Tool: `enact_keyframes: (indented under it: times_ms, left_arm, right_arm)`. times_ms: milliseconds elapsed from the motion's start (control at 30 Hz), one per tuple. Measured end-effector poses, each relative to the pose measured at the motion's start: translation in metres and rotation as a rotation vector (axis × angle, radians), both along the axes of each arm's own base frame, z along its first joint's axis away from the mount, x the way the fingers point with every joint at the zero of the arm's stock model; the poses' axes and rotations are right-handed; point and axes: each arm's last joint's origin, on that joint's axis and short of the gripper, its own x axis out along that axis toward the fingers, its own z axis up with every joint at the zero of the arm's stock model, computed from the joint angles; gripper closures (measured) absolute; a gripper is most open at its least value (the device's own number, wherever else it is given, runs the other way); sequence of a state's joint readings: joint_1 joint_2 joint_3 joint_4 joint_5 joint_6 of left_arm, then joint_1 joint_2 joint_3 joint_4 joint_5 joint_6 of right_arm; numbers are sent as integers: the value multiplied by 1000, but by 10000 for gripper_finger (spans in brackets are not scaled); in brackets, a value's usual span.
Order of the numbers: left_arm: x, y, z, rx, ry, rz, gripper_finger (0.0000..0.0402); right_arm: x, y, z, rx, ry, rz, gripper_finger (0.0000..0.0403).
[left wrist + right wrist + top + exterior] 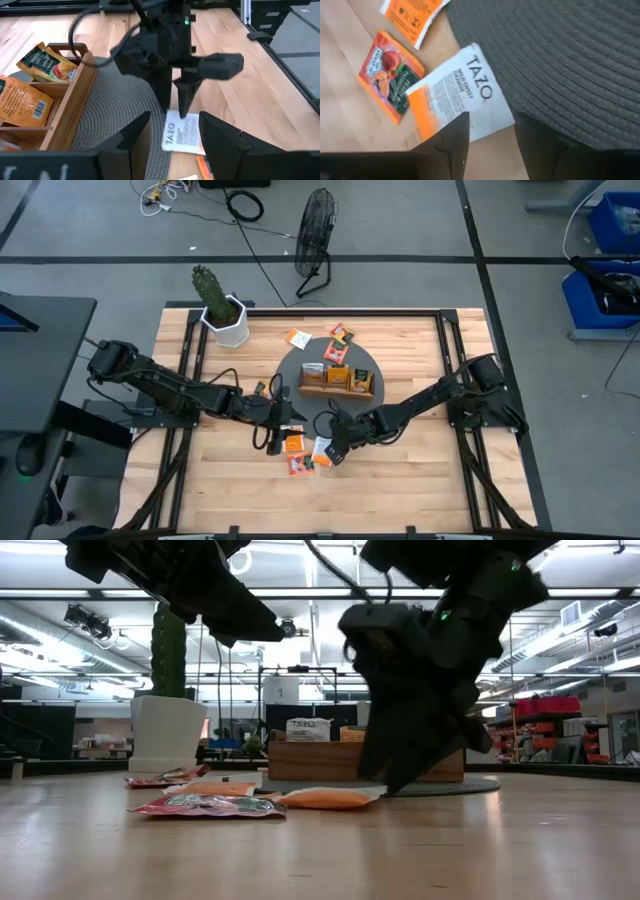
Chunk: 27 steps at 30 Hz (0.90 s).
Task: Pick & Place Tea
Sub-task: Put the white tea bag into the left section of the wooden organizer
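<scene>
A white TAZO tea sachet lies flat on the wood at the edge of the round dark mat. My right gripper stands open over its near end, pointing steeply down. Two orange sachets lie flat beside it. My left gripper hangs open just to the left, above the table, facing the right gripper. The wooden tray on the mat holds upright sachets. My right gripper comes at the white sachet slanting down from the table's right. One fingertip lies over the sachet's end next to the mat. I cannot tell whether it touches the sachet, which stays flat on the table.
More sachets lie on the table and the mat beyond the tray. A white pot with a cactus stands at the far left. The two arms are close together near the table's middle. Bare wood stretches along the near edge.
</scene>
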<state>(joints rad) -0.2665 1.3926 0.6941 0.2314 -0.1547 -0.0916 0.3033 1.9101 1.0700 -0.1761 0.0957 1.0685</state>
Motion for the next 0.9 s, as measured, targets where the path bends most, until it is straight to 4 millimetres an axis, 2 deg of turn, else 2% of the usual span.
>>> enact_keyframes:
  times_ms: [267,367,533,733,900]
  left_arm:
    - [-1,0,-2,14,19,-4,232]
    - [-1,0,-2,16,20,-5,232]
    - [-1,0,-2,16,19,-4,232]
    - [-1,0,-2,30,18,-11,232]
    - [-1,1,-2,29,18,-9,232]
  right_arm:
    - [6,2,-7,10,-34,34,263]
    - [6,2,-8,1,-33,41,300]
    - [4,1,-10,-39,-16,68,389]
    - [2,2,-7,-76,-22,90,399]
    - [-2,7,11,-124,-78,104,401]
